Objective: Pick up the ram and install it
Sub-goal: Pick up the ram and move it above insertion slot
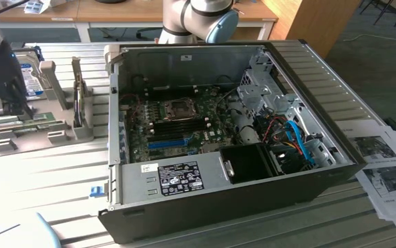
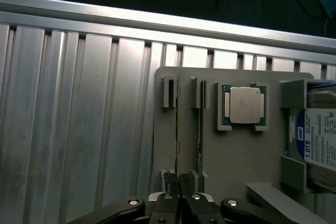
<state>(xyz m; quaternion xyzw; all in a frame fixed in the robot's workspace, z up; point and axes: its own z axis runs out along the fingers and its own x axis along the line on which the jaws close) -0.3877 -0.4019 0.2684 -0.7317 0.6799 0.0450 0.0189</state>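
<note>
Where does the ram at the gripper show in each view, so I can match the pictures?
Exterior view: the ram is the green strip held above the gray holder at the exterior view's left edge, under the gripper.
Wrist view: the ram hangs edge-on above the holder slot farther from the CPU, clamped near its middle in the gripper.
Shared landmark: the hard drive with its blue-and-white label.

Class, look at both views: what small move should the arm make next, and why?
Probably a further slow, straight lift. The pincer looks closed on the ram, which is already lifted out of the slots of the grey holder, with a second stick close beside it. Pulling sideways might knock its neighbour.
</note>
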